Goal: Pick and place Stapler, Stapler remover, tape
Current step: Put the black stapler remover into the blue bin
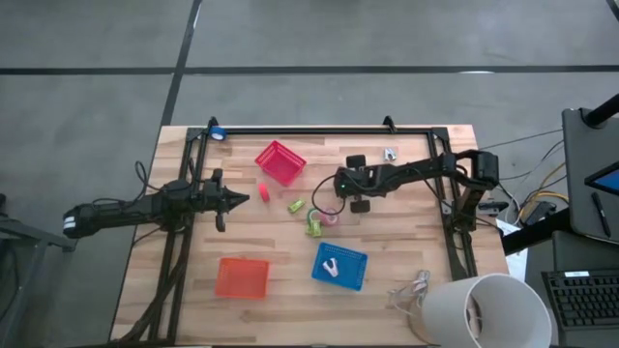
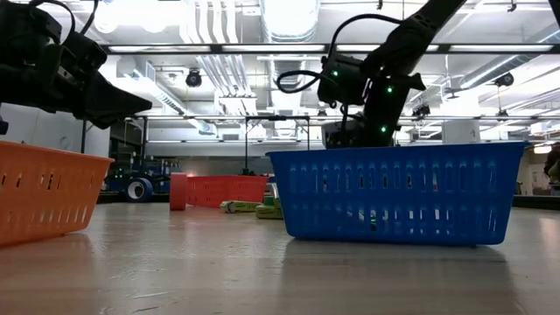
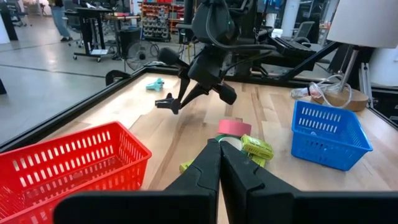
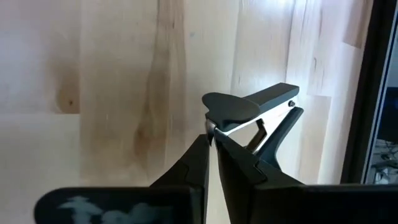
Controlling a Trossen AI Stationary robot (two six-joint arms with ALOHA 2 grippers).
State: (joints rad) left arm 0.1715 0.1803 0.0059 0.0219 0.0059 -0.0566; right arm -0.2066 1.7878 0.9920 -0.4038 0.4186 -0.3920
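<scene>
My right gripper (image 4: 211,135) reaches over the table's middle (image 1: 337,186) and is shut on a small black stapler remover (image 4: 249,102). It has two black arms joined by a pin, with bright metal between them. Just nearer the front edge lie a pink-red tape roll (image 3: 234,127) and a yellow-green stapler (image 3: 257,147), both on the wood. Another yellow-green piece (image 1: 296,206) and a small pink piece (image 1: 262,191) lie to their left. My left gripper (image 1: 242,198) waits shut, above the table's left half. My right gripper pinches the stapler remover between its two fingertips at the end away from the hinge pin, just under the wide black pad (image 4: 219,128). The fingers slant down from the table's right side. The hinged end (image 4: 290,103) sticks out sideways; whether it is clear of the wood I cannot tell.
A red basket (image 1: 280,161) stands at the far middle, an orange basket (image 1: 242,277) at the near left, and a blue basket (image 1: 339,266) holding a white piece at the near middle. A teal piece (image 1: 390,154) lies far right. A white lamp (image 1: 479,309) stands at the near right corner.
</scene>
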